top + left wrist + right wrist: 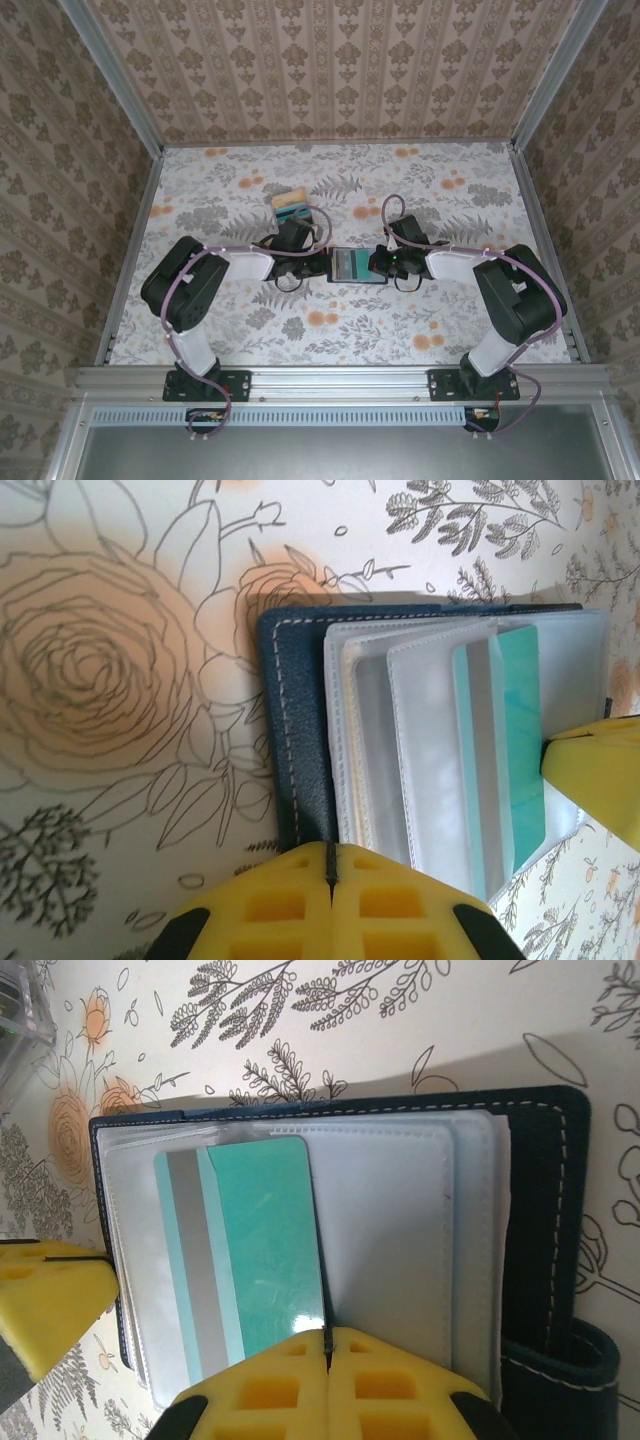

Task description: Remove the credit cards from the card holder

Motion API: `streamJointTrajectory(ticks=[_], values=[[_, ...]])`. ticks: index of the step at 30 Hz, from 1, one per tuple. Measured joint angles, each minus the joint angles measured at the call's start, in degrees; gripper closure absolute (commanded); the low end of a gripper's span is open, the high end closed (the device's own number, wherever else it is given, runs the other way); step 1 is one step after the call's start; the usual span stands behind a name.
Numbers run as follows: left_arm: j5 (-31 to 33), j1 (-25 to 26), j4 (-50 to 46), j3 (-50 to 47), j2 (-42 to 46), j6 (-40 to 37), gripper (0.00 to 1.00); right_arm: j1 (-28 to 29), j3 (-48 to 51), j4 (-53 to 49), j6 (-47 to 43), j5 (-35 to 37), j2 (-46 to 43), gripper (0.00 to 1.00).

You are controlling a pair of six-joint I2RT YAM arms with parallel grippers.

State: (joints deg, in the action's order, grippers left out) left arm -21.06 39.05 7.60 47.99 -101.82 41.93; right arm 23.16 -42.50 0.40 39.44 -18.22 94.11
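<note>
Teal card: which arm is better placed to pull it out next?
Right, probably: the right end effector is shut at the end of the teal card; the left end effector is shut over the card holder.

Table [250, 330] lying under a pale floral cloth, grey ferns and orange blooms. Walls [330, 70] closing in three sides, wearing tan striped damask paper. Aluminium rail [340, 378] running along the near edge, posts [112, 72] rising at the far corners. Light falling soft, even
</note>
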Motion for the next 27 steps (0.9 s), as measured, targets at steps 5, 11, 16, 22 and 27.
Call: streamJointTrajectory(ticks=[5,11,16,22,27], values=[[1.6,1.5,-4.7,2.0,1.8,-1.1,0.94,-0.1,0.3,0.8,0.0,-1.7,0.0,0.91],[1.8,4.0,-6.0,7.4,1.0,-2.0,0.94,-0.1,0.3,1.2,0.0,-2.6,0.0,0.76],[1.9,4.0,-6.1,10.0,-2.6,-2.2,0.95,-0.1,0.3,1.2,-0.1,-2.9,0.0,0.74],[1.8,3.9,-7.4,10.4,-5.3,-2.1,0.96,-0.1,0.3,2.2,-0.2,-3.5,0.7,0.75],[1.8,3.9,-7.4,10.4,-5.4,-2.1,0.97,-0.1,0.3,3.5,-0.1,-4.8,1.7,0.83]])
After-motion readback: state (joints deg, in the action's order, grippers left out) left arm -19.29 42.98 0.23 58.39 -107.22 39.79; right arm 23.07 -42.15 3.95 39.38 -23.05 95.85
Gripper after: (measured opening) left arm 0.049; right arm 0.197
